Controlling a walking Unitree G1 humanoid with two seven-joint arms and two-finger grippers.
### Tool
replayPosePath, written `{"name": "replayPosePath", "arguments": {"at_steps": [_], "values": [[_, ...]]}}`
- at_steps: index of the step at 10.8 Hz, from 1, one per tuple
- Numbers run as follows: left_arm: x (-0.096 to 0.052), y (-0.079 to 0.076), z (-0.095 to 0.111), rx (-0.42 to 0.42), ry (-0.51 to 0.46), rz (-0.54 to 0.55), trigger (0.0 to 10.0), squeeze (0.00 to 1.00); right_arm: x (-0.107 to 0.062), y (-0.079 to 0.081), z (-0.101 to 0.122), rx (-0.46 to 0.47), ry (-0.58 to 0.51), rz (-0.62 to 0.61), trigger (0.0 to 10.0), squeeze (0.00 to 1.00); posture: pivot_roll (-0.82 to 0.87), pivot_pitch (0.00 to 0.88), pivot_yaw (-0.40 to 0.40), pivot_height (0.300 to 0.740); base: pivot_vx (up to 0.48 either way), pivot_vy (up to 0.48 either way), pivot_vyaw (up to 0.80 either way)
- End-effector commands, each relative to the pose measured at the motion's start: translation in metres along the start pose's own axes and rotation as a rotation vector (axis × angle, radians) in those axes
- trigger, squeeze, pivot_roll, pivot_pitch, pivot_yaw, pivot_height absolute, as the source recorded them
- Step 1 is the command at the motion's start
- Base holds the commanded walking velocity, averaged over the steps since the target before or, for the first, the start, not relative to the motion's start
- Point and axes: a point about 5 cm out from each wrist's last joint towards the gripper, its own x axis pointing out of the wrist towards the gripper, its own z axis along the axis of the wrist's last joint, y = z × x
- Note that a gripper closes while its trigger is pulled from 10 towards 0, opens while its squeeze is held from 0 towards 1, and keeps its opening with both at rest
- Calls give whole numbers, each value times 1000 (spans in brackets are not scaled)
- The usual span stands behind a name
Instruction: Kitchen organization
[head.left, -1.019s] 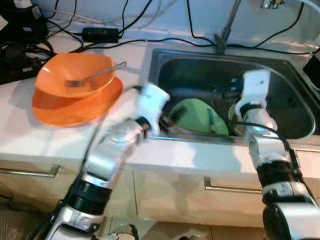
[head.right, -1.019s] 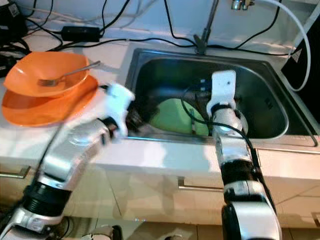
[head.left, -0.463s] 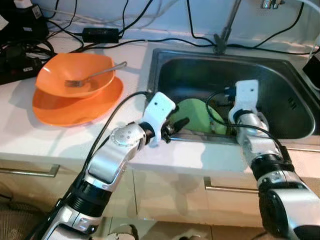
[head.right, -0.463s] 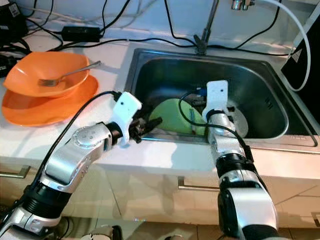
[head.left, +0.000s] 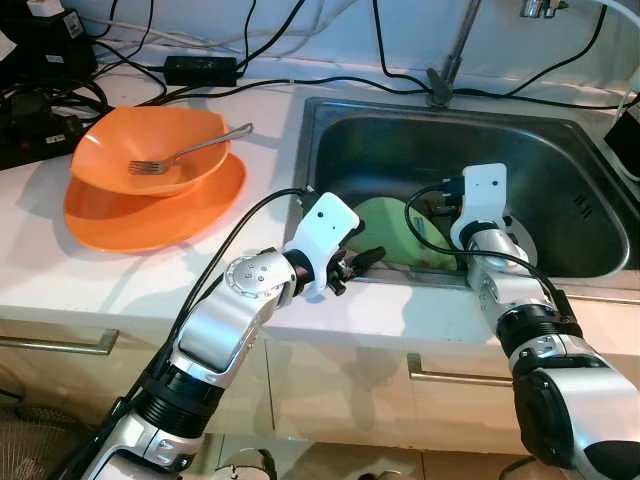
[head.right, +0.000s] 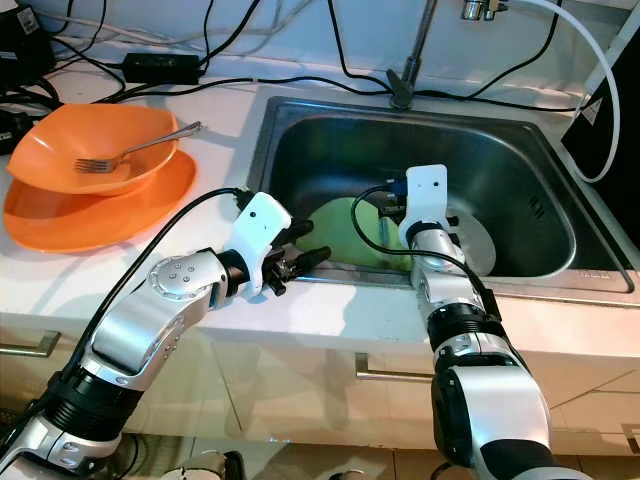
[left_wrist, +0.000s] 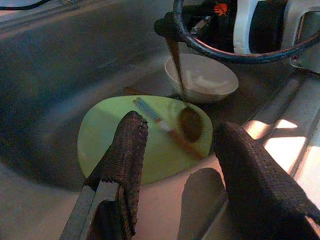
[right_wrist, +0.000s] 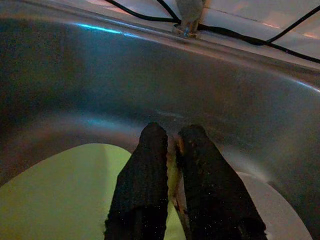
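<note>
A light green plate (head.left: 392, 228) lies in the steel sink (head.left: 560, 150), with a white bowl (left_wrist: 201, 78) beside it. My right gripper (right_wrist: 172, 136) is down in the sink over the plate. It is shut on the thin handle of a brown spoon (left_wrist: 190, 123), whose bowl rests on the plate. A second slim utensil (left_wrist: 150, 111) lies on the plate next to the spoon. My left gripper (head.left: 358, 266) hovers open at the sink's front rim, pointing at the plate, with nothing between its fingers (left_wrist: 125, 155).
On the counter to the left, an orange bowl (head.left: 150, 148) holding a fork (head.left: 190, 152) sits on an orange plate (head.left: 150, 210). Black cables and an adapter (head.left: 200, 68) run along the back wall. The faucet stem (head.left: 445, 70) rises behind the sink.
My left arm has swung right and settled at the sink's front rim. My right wrist has dropped lower into the sink.
</note>
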Motion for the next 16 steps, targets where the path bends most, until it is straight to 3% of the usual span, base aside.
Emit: {"name": "replayPosePath", "arguments": {"at_steps": [1,2,3,4,8,10,12,13,15,16], "values": [[0,-6,-6,2,31,-27,10000,0,1,0,1,14,-2,1,10000,1000,113,79,-75,740,0,0,0],[0,-7,-6,2,33,-29,10000,0,1,0,0,14,-2,0,10000,1000,113,78,-75,740,0,0,0],[0,-7,-6,3,34,-31,10000,0,1,-1,1,9,-5,-4,10000,639,112,78,-74,740,0,0,0],[0,-7,-6,2,32,-28,10000,0,2,-3,4,5,-20,-14,10000,0,112,78,-74,740,0,0,0],[1,3,-1,20,-17,62,10000,0,5,-2,47,57,-232,0,10000,0,101,78,-70,740,0,0,0],[2,10,5,58,-62,133,10000,0,-7,13,71,87,-367,45,10000,0,89,79,-64,740,0,0,0],[-1,26,16,90,-155,288,10000,0,-45,36,88,96,-493,138,10000,0,81,84,-64,740,0,0,0],[-2,29,17,88,-174,319,10000,0,-55,38,89,103,-516,148,10000,0,73,84,-62,740,0,0,0],[-8,39,24,107,-254,425,10000,0,-85,40,73,100,-505,144,10000,0,60,77,-54,740,0,0,0],[-8,39,24,112,-263,435,10000,0,-91,41,66,102,-484,138,10000,0,59,74,-52,740,0,0,0]]}}
